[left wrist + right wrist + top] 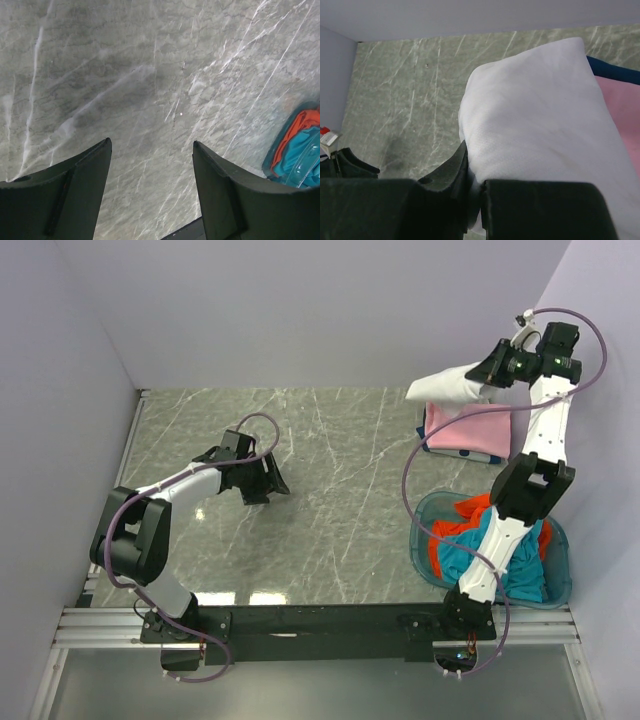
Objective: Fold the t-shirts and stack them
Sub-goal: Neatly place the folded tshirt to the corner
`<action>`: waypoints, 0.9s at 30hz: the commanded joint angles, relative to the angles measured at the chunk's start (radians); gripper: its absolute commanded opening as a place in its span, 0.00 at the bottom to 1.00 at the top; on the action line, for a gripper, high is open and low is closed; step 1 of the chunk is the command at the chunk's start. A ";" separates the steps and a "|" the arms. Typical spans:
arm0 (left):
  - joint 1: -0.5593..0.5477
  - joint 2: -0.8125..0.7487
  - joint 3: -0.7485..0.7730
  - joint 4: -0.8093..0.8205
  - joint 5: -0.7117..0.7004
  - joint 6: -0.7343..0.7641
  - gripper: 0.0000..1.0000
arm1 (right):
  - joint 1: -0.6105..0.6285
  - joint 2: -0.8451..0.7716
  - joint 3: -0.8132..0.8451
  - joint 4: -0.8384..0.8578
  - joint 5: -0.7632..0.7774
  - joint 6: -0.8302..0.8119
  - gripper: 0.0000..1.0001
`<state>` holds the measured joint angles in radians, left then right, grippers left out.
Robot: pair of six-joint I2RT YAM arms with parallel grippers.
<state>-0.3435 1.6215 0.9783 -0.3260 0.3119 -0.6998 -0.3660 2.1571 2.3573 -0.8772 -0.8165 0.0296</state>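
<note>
My right gripper [487, 373] is shut on a folded white t-shirt [445, 387] and holds it up at the back right, above a folded pink t-shirt [468, 430]. In the right wrist view the white t-shirt [540, 125] is pinched between the jaws of my right gripper [477, 185], with the pink t-shirt [622, 110] beneath it at the right edge. The teal t-shirt [515, 575] and the orange-red t-shirt [470, 512] lie crumpled in a blue basket [425, 515]. My left gripper [270, 485] is open and empty over the table; its fingertips [100, 155] stand wide apart.
The grey marble table [330, 470] has walls at the back and both sides. The blue basket stands at the near right beside the right arm; it also shows in the left wrist view [295, 150]. A dark blue edge [615, 72] shows under the pink shirt.
</note>
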 commanded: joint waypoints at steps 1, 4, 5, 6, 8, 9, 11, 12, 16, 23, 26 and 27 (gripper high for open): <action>-0.008 0.008 0.040 -0.007 -0.016 0.005 0.71 | 0.002 0.036 0.049 0.064 -0.058 0.012 0.00; -0.009 0.011 0.045 -0.011 -0.020 0.005 0.71 | 0.001 0.073 0.054 0.069 -0.078 0.007 0.00; -0.011 0.012 0.046 -0.013 -0.023 0.008 0.71 | 0.001 0.081 0.060 0.072 -0.082 0.007 0.00; -0.011 0.012 0.048 -0.016 -0.023 0.008 0.72 | 0.001 0.095 0.066 0.076 -0.087 0.015 0.00; -0.014 0.015 0.053 -0.021 -0.027 0.010 0.71 | 0.002 0.099 0.073 0.087 -0.102 0.026 0.00; -0.015 0.017 0.053 -0.024 -0.028 0.011 0.72 | 0.004 0.093 0.068 0.116 -0.107 0.042 0.00; -0.015 0.021 0.053 -0.024 -0.030 0.011 0.71 | 0.004 0.084 0.048 0.158 -0.128 0.065 0.00; -0.017 0.024 0.053 -0.024 -0.033 0.013 0.72 | 0.007 0.073 0.043 0.200 -0.139 0.091 0.00; -0.020 0.037 0.069 -0.036 -0.043 0.017 0.72 | 0.012 0.070 0.037 0.338 -0.193 0.193 0.00; -0.026 0.035 0.082 -0.059 -0.065 0.022 0.72 | 0.035 0.115 0.074 0.546 -0.265 0.351 0.00; -0.029 0.021 0.073 -0.058 -0.074 0.017 0.72 | 0.035 0.139 0.053 0.540 -0.282 0.304 0.00; -0.029 0.018 0.066 -0.058 -0.074 0.019 0.72 | 0.033 0.145 0.053 0.522 -0.282 0.282 0.00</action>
<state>-0.3656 1.6600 1.0260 -0.3828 0.2596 -0.6941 -0.3355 2.2829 2.3741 -0.4271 -1.0420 0.3229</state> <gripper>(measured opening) 0.718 0.114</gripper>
